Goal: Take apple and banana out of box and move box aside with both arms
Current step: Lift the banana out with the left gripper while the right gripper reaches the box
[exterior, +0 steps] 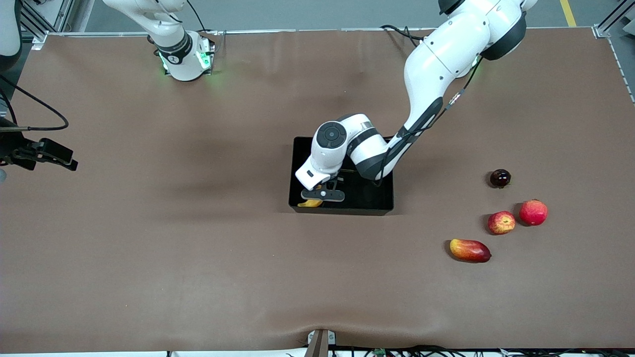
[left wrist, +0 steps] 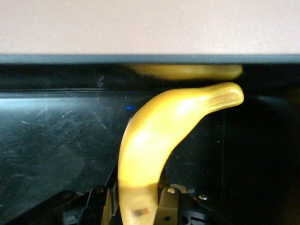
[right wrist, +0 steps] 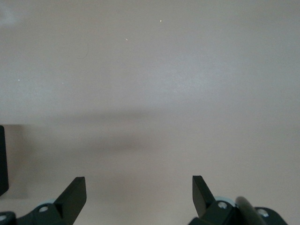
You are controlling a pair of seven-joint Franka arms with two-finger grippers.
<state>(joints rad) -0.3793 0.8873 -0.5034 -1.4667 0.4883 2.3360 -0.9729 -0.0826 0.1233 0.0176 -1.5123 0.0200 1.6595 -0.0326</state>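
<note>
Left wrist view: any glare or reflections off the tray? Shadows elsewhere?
Left wrist view: the glossy black tray shows scratches and a pale sheen, and its wall mirrors the banana. Front view: soft arm shadows lie on the brown table. Right wrist view: a faint shadow band crosses bare table; no glare.

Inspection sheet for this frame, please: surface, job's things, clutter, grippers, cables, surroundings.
Surface: brown table cover, smooth and flat.
Job's things: banana inside the black tray; apple on the table toward the left arm's end.
Clutter: mango, red round fruit, dark round fruit near the apple.
Grippers: left gripper shut on the banana in the tray; right gripper open over bare table, waiting.
Cables: black cable at the right arm's end.
Surroundings: metal frame at the table corner.
</note>
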